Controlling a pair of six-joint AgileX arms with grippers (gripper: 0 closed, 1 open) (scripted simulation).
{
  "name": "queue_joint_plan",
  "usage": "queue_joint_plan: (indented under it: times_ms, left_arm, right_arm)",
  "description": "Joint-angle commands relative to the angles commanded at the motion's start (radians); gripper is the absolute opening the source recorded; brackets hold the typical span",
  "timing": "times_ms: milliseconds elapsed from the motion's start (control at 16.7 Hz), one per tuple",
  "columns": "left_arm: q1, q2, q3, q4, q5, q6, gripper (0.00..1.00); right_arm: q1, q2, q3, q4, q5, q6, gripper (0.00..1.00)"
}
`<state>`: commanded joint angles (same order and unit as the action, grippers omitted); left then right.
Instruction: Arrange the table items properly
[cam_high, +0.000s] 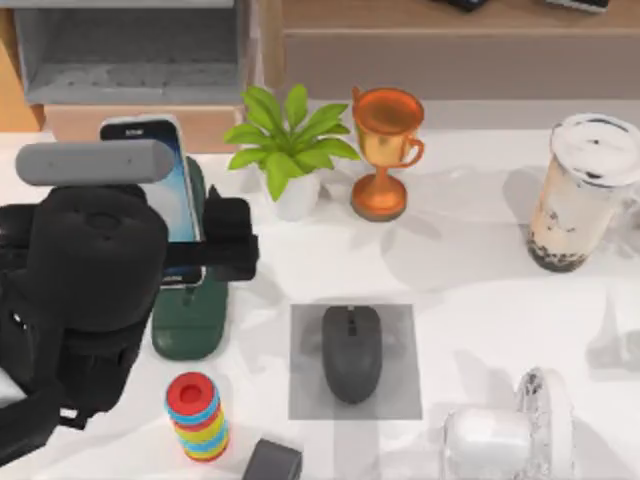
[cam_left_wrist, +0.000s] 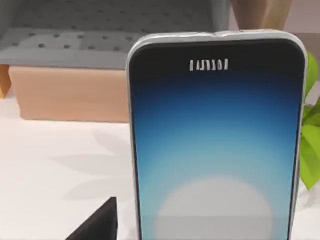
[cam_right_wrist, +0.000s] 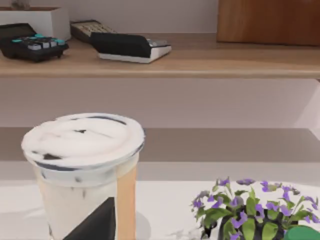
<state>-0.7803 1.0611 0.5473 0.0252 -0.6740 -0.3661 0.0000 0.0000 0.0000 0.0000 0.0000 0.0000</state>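
The white worktop holds many things. My big black left arm sits at the left side. Its left hand is open in front of the phone, not gripping it. The phone has a pale blue screen and sits over a dark green stand.

The tall milk-tea cup with the white lid stands at the far right. My right hand is at the cup, and a dark finger shows in front of it, but I cannot tell if the hand is open or closed.

A leafy green plant and an orange trophy stand side by side at the far middle.

The dark grey mouse lies on a grey mat in the near middle. A small stack of bright rings stands near the left.
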Motion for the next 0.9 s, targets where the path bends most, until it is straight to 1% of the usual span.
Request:
queue_joint_plan:
  times_ms: [300,600,900]
  left_arm:
    - [0.012,0.002,0.009,-0.013,0.001,-0.012,1.0]
    - [0.014,0.046,0.029,-0.078,0.008,-0.021,1.0]
    - [0.014,0.043,0.027,-0.079,0.01,-0.019,1.0]
  right_arm:
    - [0.0,0.0,0.0,0.0,0.0,0.0,1.0]
    - [0.0,0.0,0.0,0.0,0.0,0.0,1.0]
    - [0.0,0.0,0.0,0.0,0.0,0.0,1.0]
